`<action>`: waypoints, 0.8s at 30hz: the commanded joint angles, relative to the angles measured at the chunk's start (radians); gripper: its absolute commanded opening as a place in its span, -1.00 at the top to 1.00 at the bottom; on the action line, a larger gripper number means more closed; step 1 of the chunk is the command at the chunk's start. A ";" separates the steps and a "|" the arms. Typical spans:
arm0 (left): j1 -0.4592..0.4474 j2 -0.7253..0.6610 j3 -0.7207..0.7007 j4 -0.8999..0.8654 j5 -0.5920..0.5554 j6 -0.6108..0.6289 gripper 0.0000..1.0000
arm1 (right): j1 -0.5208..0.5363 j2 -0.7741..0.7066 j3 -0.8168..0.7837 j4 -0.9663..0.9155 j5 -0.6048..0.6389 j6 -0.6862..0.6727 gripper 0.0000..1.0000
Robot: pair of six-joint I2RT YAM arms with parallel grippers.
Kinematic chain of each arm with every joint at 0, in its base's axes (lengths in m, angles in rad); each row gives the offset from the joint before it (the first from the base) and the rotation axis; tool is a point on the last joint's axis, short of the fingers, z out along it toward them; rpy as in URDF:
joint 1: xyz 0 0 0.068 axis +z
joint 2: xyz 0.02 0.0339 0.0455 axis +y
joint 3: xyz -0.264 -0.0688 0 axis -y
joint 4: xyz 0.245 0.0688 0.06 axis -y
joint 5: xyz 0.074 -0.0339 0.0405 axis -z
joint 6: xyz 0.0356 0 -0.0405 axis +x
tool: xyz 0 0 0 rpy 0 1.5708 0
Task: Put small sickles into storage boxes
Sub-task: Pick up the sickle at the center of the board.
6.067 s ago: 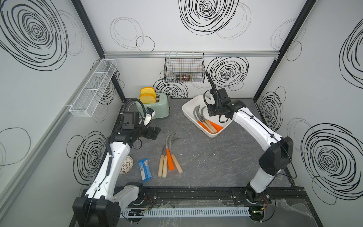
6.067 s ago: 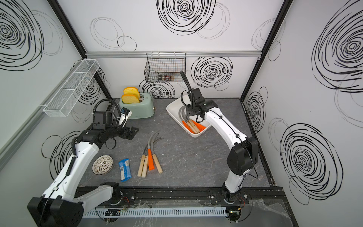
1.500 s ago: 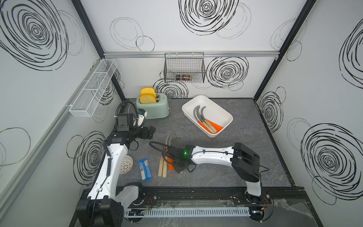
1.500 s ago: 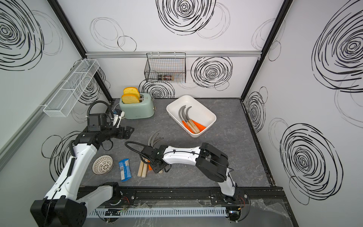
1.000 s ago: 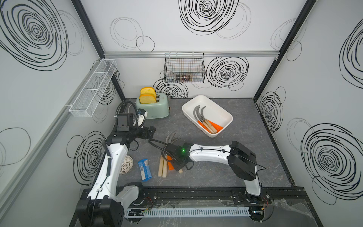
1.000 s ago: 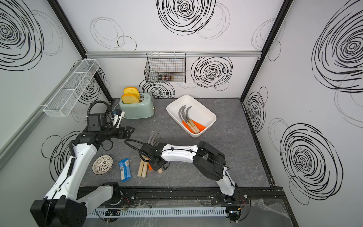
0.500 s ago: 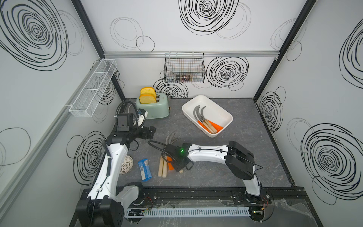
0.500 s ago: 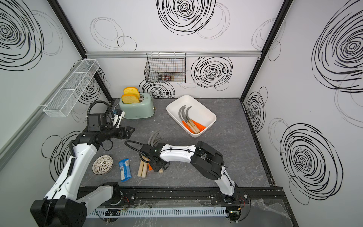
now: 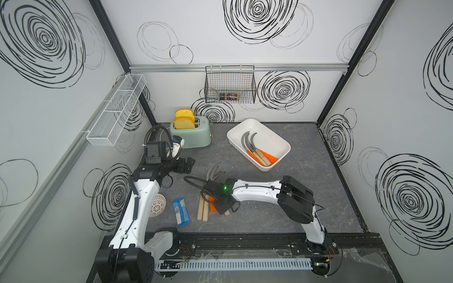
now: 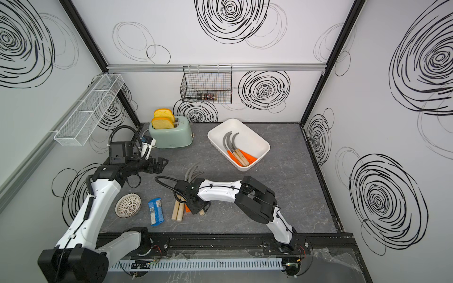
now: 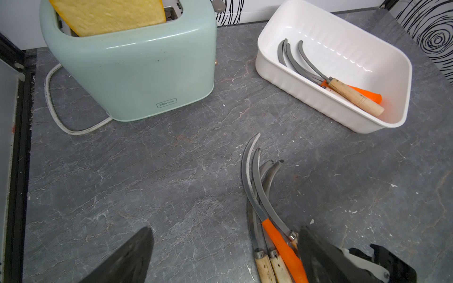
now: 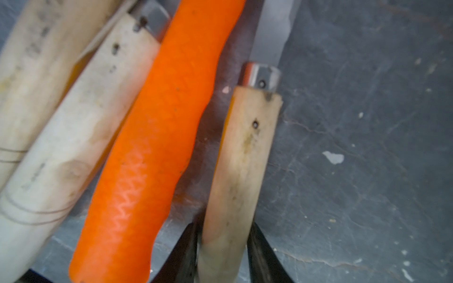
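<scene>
Several small sickles (image 9: 259,154) sit inside the white tub (image 9: 269,139), four-sickle pile (image 11: 277,237) left on surface (image 9: 257,220) well apart from tub, right jaws clenched on one wooden handle (image 12: 242,159), left jaws released, empty.

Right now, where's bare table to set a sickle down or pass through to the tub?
Bare: the strip between toaster and tub; the middle, between the sickles and the tub; the stretch from tub to right wall. Crowded: front left, where sickles, packet and strainer lie close.
</scene>
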 commanded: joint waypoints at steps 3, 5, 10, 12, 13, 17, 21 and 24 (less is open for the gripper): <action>0.010 -0.020 0.032 0.011 0.023 0.015 -0.92 | -0.002 0.030 0.007 -0.039 0.016 0.008 0.38; 0.010 -0.021 0.034 0.012 0.023 0.014 -0.92 | -0.002 0.031 0.006 -0.042 0.022 0.005 0.41; 0.011 -0.024 0.038 0.012 0.024 0.012 -0.92 | -0.009 0.019 -0.017 -0.032 0.027 -0.005 0.50; 0.011 -0.027 0.039 0.016 0.024 0.009 -0.92 | -0.013 0.013 -0.025 -0.036 0.025 -0.009 0.54; 0.012 -0.027 0.039 0.017 0.024 0.008 -0.92 | -0.014 0.012 -0.027 -0.037 0.029 -0.012 0.55; 0.011 -0.028 0.045 0.016 0.030 0.005 -0.92 | -0.024 0.000 -0.034 -0.038 0.038 -0.018 0.68; 0.012 -0.030 0.049 0.016 0.030 0.006 -0.92 | -0.033 -0.016 -0.043 -0.033 0.045 -0.022 0.77; 0.011 -0.030 0.052 0.015 0.030 0.005 -0.92 | -0.041 -0.030 -0.051 -0.030 0.054 -0.024 0.81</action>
